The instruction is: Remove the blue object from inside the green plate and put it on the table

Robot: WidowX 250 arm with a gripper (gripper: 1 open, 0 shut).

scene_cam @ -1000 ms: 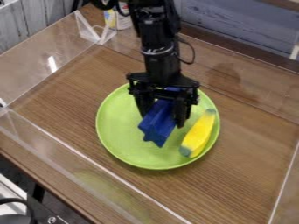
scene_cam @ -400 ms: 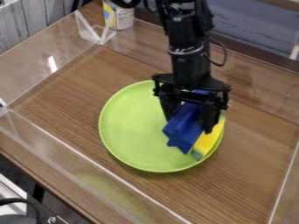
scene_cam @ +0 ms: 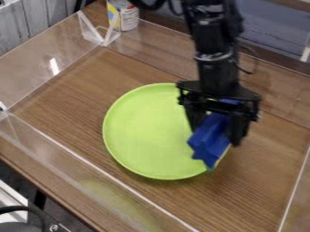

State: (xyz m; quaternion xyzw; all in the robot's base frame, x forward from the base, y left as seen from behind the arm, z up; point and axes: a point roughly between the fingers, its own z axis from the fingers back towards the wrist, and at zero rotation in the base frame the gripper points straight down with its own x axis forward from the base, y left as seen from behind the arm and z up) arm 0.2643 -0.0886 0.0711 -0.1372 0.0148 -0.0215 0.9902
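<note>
The gripper (scene_cam: 219, 122) clamps the blue object (scene_cam: 211, 141) by its upper end; it looks light, rigid, slick plastic.

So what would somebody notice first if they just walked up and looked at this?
Probably the big lime-green plate in the middle of the brown wooden table, because it is so bright. Next comes the black robot arm reaching down at the plate's right edge, its tool clamped on the dark blue object, which hangs tilted over the rim.
</note>
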